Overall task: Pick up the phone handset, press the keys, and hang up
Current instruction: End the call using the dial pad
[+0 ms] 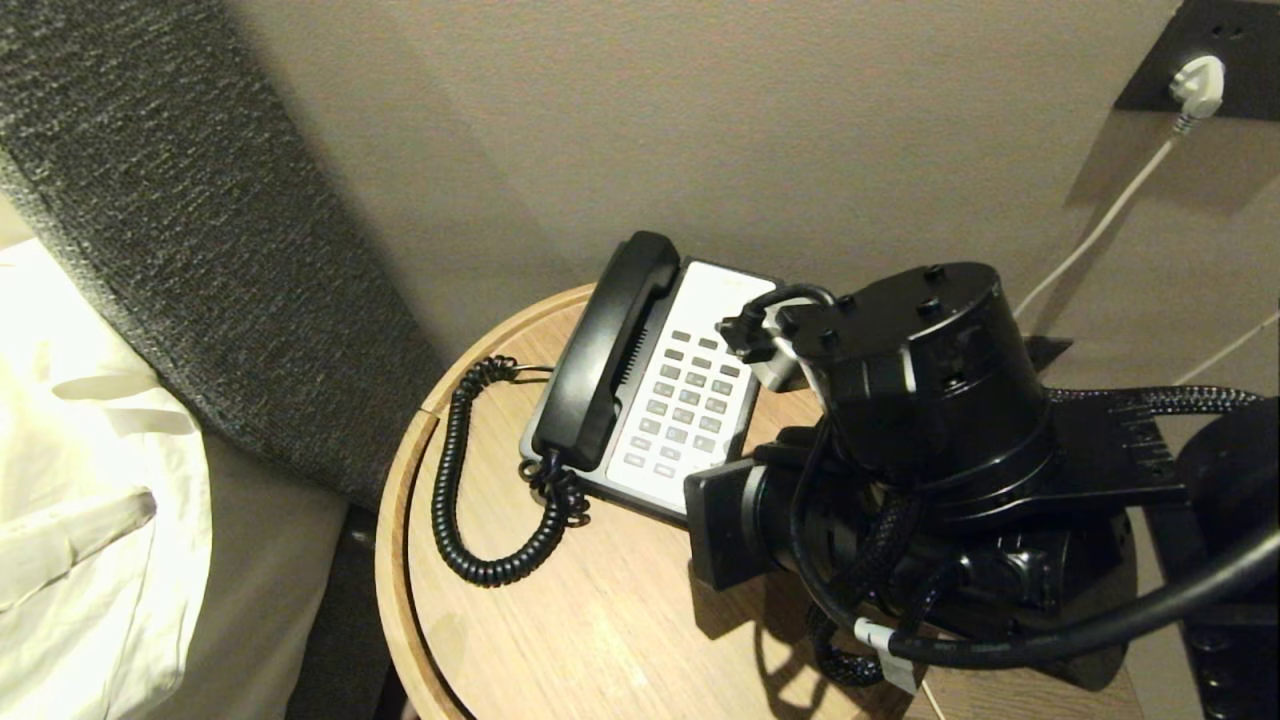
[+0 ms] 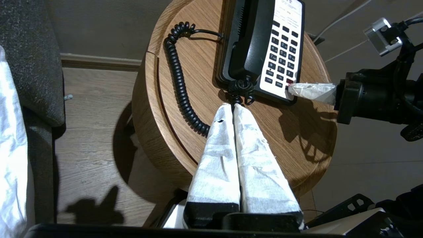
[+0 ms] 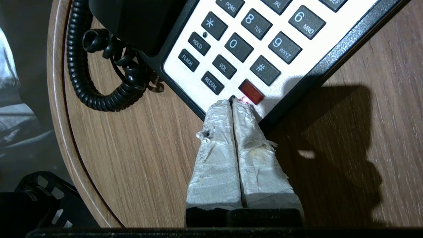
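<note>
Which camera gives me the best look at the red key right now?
The right wrist view: the red key fills the near keypad corner, with the shut right gripper tips at its edge. The left wrist view shows it small beside that gripper. In the head view, the right arm hides it.

Round side table [image 1: 600, 620] of light wood veneer, fine straight grain, smooth with a faint satin sheen. Long black plastic phone handset [image 1: 610, 350], glossy, catching soft highlights; black coiled cord [image 1: 450, 480] of ribbed plastic or rubber, slightly shiny. White plastic faceplate [image 3: 297, 49], smooth and matt, framed by a finely textured black surround [image 3: 347, 46]. Small grey keys [image 3: 284, 48] matt, probably rubbery; one red key [image 3: 251, 92] translucent and glossy. Fingers of the right gripper [image 3: 233, 102] and the left gripper [image 2: 231, 107] wrapped in wrinkled white tape, frayed at the edges. Dark grey headboard [image 1: 150, 200] of coarse woven cloth. White bedding [image 1: 80, 500] of soft creased fabric.
</note>
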`<state>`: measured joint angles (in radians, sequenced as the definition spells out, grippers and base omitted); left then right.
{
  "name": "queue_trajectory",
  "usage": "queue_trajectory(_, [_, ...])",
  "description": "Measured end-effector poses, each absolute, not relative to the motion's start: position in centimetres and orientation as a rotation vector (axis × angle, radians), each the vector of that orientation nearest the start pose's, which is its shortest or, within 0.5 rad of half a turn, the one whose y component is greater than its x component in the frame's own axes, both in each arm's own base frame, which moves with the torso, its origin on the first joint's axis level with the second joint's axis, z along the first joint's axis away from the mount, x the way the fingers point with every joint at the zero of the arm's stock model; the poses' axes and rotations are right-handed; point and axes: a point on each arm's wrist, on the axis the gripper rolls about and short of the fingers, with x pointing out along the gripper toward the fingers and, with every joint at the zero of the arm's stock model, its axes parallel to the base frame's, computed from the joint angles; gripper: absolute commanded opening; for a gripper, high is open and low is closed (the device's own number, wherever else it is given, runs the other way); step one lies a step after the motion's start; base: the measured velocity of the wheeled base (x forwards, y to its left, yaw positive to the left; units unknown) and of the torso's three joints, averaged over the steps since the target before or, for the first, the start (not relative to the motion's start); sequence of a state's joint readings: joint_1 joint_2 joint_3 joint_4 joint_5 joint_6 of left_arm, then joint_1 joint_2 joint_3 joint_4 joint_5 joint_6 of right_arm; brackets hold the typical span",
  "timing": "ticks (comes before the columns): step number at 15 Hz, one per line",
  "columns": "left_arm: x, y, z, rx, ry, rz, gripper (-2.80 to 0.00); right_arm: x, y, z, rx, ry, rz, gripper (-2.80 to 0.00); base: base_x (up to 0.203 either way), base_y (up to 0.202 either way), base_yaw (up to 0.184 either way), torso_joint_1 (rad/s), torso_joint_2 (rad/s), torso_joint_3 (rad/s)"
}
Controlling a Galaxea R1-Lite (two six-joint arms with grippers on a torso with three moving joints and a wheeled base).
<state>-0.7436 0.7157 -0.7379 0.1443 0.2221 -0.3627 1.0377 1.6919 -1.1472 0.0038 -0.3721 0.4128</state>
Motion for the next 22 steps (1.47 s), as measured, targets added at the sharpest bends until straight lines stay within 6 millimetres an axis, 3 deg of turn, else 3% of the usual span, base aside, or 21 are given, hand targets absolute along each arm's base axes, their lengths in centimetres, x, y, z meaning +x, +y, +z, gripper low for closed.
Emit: queue_trajectory(22, [3.73, -2.77, 26.03, -0.295, 0.208, -0.496, -2.8, 16.76, 25.84, 21.97, 0.031, 0.542, 0.526, -2.8, 0.0, 0.0, 0.0, 0.0, 0.0, 0.0])
